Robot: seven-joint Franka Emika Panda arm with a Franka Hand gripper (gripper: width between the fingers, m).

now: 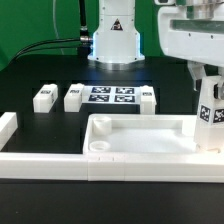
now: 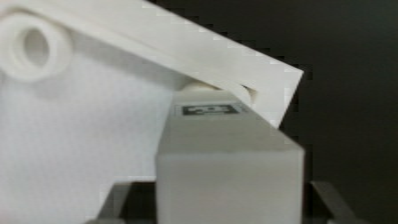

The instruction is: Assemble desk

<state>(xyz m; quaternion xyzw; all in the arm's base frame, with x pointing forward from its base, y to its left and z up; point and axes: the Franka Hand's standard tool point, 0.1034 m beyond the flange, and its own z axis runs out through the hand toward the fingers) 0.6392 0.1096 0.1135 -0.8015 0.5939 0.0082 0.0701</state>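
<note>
Legs first, on the exterior view's left: two loose white ones, the left leg (image 1: 43, 97) and the second leg (image 1: 73, 97), sat side by side on the black tabletop (image 1: 20, 85), with the second one just beside the marker board (image 1: 110, 95). A third leg (image 1: 148, 100) lay just past the board's other edge. Nearer the camera the desk top (image 1: 140, 140) lay flat, rim up, with a round socket (image 1: 98, 147) showing in its left corner. A low white border wall (image 1: 50, 165) ran along in front of it. Over on the right, the end effector (image 1: 207, 90) was clamped on a fourth leg (image 1: 210, 115), which stood upright at the desk top's right end with its tag facing the camera. The wrist view had that leg's tip right at a corner socket (image 2: 244, 93) — couldn't tell if it was actually in.
</note>
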